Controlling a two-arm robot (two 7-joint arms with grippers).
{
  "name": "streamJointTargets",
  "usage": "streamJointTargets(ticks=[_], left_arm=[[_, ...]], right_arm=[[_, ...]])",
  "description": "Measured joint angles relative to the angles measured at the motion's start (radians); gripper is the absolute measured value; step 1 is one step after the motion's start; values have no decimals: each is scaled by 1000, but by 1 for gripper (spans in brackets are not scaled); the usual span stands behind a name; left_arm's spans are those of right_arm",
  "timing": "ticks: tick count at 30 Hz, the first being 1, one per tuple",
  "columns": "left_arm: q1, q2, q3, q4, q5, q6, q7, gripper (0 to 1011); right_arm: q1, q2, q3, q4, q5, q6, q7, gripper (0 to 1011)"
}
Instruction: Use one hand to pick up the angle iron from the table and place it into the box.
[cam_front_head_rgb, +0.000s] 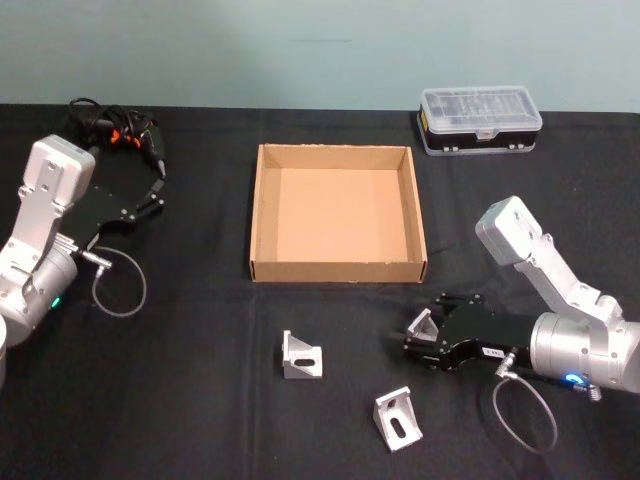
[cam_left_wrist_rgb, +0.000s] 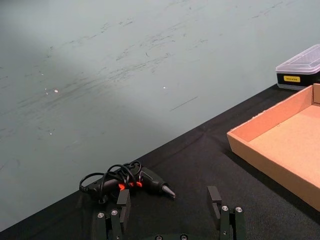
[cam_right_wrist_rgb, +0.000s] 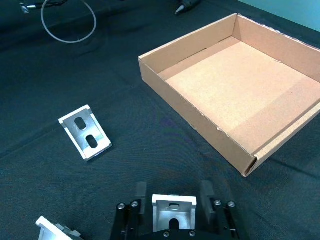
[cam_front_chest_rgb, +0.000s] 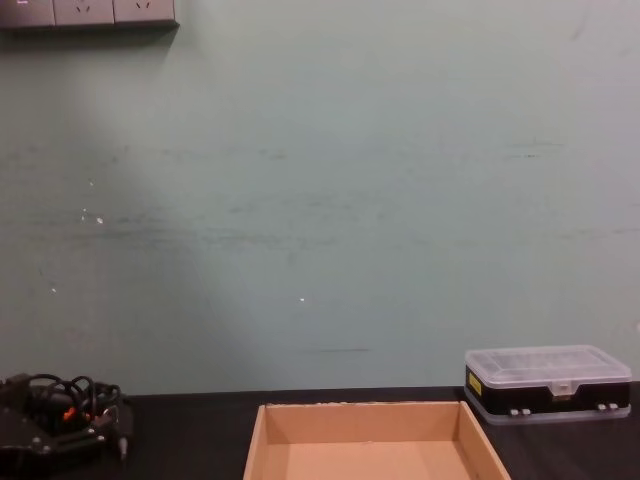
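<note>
Silver angle iron (cam_right_wrist_rgb: 173, 209), slotted, sits lower centre of the frame, upright between the right gripper (cam_right_wrist_rgb: 174, 204) fingers; left gripper (cam_left_wrist_rgb: 171, 214) spread

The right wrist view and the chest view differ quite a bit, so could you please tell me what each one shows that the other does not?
The right wrist view alone shows the right gripper closing around a silver slotted angle iron, a second silver angle iron lying apart on the black table, and a third at the picture's edge.

The chest view alone shows the clear-lidded black plastic case, a tangle of black cable with an orange-marked tool, and grey wall sockets.

Both show the shallow tan cardboard box, holding no bracket.
</note>
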Motion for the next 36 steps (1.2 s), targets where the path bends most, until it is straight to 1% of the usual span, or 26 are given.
streamJointTargets(ticks=[1, 3, 4, 8, 19, 23, 25, 30, 32, 34, 36], left_arm=[[0, 0, 0, 0, 0, 0, 0, 1000], [0, 0, 0, 0, 0, 0, 0, 1000], [0, 0, 0, 0, 0, 0, 0, 1000], [0, 0, 0, 0, 0, 0, 0, 1000], [0, 0, 0, 0, 0, 0, 0, 1000], [0, 0, 0, 0, 0, 0, 0, 1000], [0, 0, 0, 0, 0, 0, 0, 1000], [0, 0, 0, 0, 0, 0, 0, 1000], [0, 0, 0, 0, 0, 0, 0, 1000], [0, 0, 0, 0, 0, 0, 0, 1000], [0, 0, 0, 0, 0, 0, 0, 1000]], right_arm=[[0, 0, 0, 0, 0, 0, 0, 661], [0, 0, 0, 0, 0, 0, 0, 624], [0, 0, 0, 0, 0, 0, 0, 565], [0, 1, 0, 0, 1, 0, 0, 461], [-2, 1, 2, -1, 1, -4, 1, 457], [-12, -1, 32, -19, 20, -33, 1, 457], [-14, -1, 44, -30, 30, -37, 1, 456], [-11, -5, 83, -67, 73, -40, -2, 457], [-1, -10, 99, -81, 94, -38, -6, 457], [12, -16, 107, -85, 108, -37, -10, 457], [38, -31, 111, -83, 124, -31, -14, 457]])
